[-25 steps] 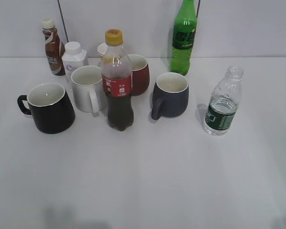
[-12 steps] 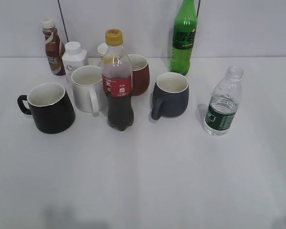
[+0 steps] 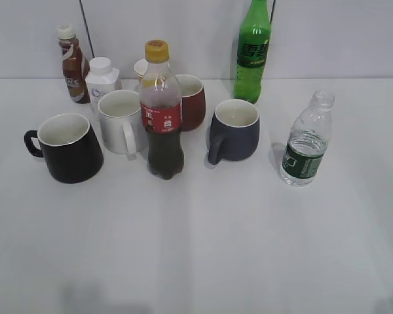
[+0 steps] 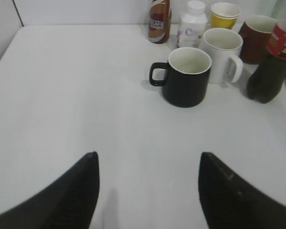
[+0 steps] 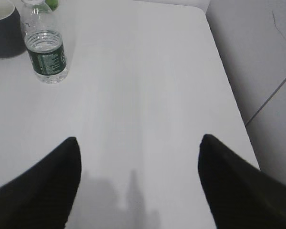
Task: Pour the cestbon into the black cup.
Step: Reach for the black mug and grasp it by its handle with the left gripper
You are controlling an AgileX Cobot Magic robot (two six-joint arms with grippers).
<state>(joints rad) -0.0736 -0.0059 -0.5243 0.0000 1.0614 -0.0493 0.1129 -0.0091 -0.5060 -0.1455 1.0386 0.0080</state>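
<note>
The cestbon [image 3: 306, 140], a small clear uncapped bottle with a dark green label, stands upright at the right of the table; it also shows in the right wrist view [image 5: 44, 45], far ahead and left of my right gripper. The black cup [image 3: 67, 147] with white interior stands at the left, handle pointing left; it also shows in the left wrist view [image 4: 186, 76], well ahead of my left gripper. My left gripper [image 4: 148, 160] is open and empty over bare table. My right gripper [image 5: 139, 143] is open and empty. Neither gripper shows in the exterior view.
A cola bottle [image 3: 161, 111] with yellow cap stands mid-table, between a white mug [image 3: 120, 122] and a grey-blue mug [image 3: 234, 130]. Behind them are a dark red mug [image 3: 191, 101], a tall green soda bottle [image 3: 252, 52], a coffee bottle [image 3: 71, 64] and a white jar [image 3: 102, 80]. The table's right edge [image 5: 229, 90] is near.
</note>
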